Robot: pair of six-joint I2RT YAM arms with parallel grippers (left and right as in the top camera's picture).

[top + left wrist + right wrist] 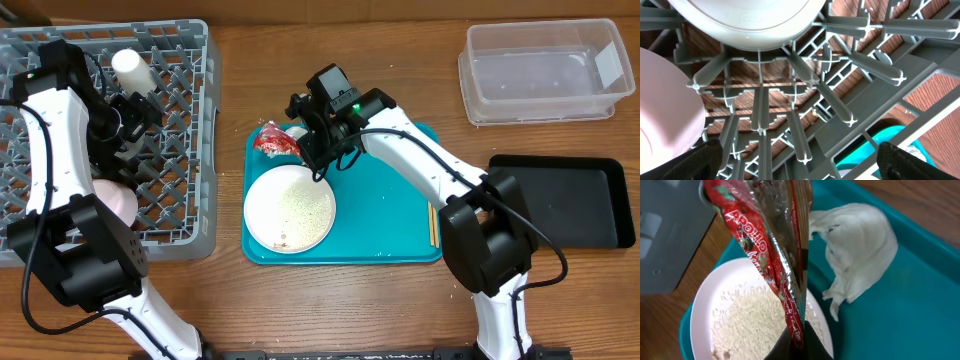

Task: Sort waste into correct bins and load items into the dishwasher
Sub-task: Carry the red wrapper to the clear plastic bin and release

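Observation:
My right gripper [312,150] is shut on the red shiny wrapper [273,141], which shows close up in the right wrist view [772,265], held just above the teal tray. The white tissue [857,245] lies on the tray beside it. The large white plate [290,208] with rice grains [747,325] sits at the tray's front left. My left gripper [125,125] is open over the grey dish rack [190,140]. The white cup [131,69] and the pinkish bowl [118,200] rest in the rack; the bowl shows in the left wrist view, beside another white dish.
The teal serving tray [390,215] lies at centre. Chopsticks [433,222] lie at its right edge. The clear tub [545,70] stands at the back right and the black tray [570,200] at the right. Bare wood lies between them.

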